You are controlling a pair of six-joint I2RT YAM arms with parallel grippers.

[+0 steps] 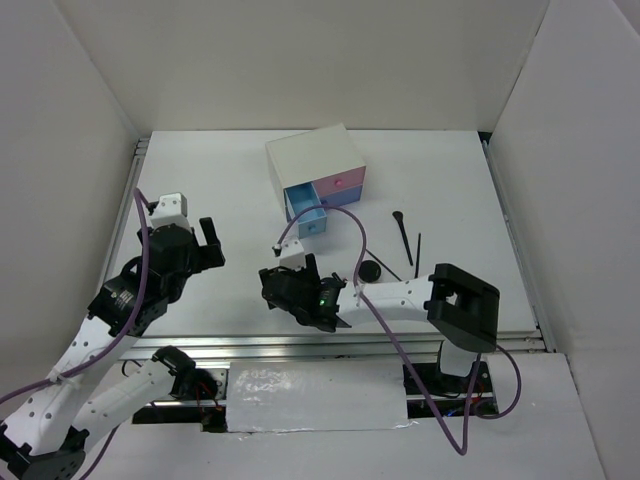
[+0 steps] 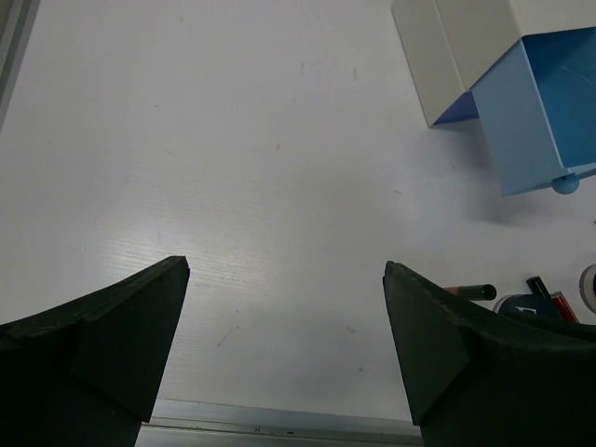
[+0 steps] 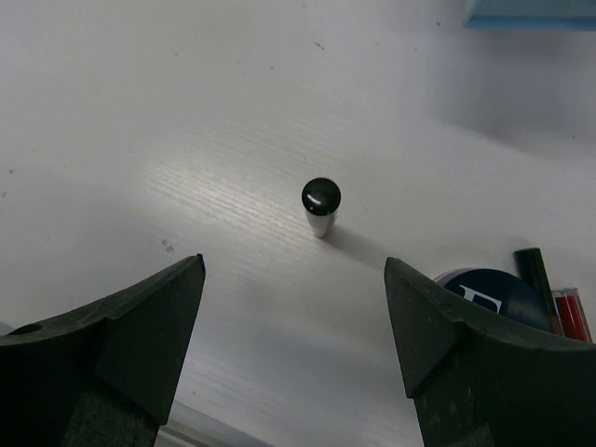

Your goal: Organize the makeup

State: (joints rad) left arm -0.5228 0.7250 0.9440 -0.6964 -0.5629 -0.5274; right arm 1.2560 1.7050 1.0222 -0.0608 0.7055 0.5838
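Observation:
In the right wrist view a small upright tube (image 3: 321, 203) with a black cap and pale body stands ahead of my open, empty right gripper (image 3: 293, 279). The dark-blue compact (image 3: 491, 291) with a white "F" lies by the right finger, with a red-black pencil (image 3: 568, 312) beside it. My left gripper (image 2: 287, 270) is open and empty over bare table; the compact (image 2: 521, 304) and pencils (image 2: 473, 291) show at its right. In the top view the round black jar (image 1: 371, 271) and thin black brushes (image 1: 402, 232) lie right of my right gripper (image 1: 292, 280). My left gripper (image 1: 208, 245) hovers at the left.
The white box (image 1: 315, 160) with pink and blue drawers stands at the back centre, and one blue drawer (image 1: 307, 222) is pulled open toward the arms. It also shows in the left wrist view (image 2: 545, 102). White walls enclose the table on three sides.

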